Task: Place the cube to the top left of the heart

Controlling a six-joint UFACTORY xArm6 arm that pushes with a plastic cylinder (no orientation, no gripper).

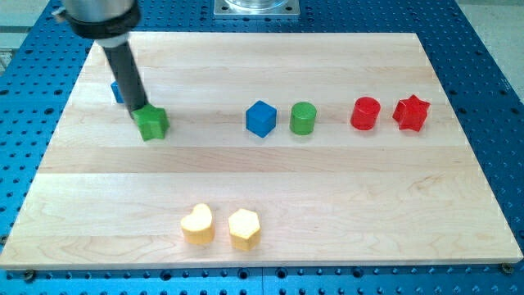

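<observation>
Rod [123, 65] coming down from the view's top left, slanting toward the board [270, 197], and my tip [144, 107] sits right at the top edge of the green star [152, 123], touching it or as good as. No jaws on this arm, so nothing is being held: just the bare tip against that green block.

Behind the rod, a sliver of another blue block [116, 91] peeks out on the left side, mostly hidden, so its shape can't be called.

Now the cube [260, 119]: blue, sitting in the middle row, a bit left of the board's centre, well to the right of my tip. Just beside it on the right stands a green cylinder [303, 118], the two near each other but apart. Further right along the same row, a red cylinder [365, 113], and next to that a red star [411, 113], close to the board's right edge.

Down at the view's bottom, the yellow heart [196, 224], with a yellow hexagon [244, 229] just beside it on the right, nearly touching. The cube is above the heart and off to its right, well apart from it, with open wood between them. The green star and my tip lie up and to the left of the heart.

Blue perforated table [483, 49] frames the board on all sides, and a metal base plate [256, 7] shows at the view's top centre.
</observation>
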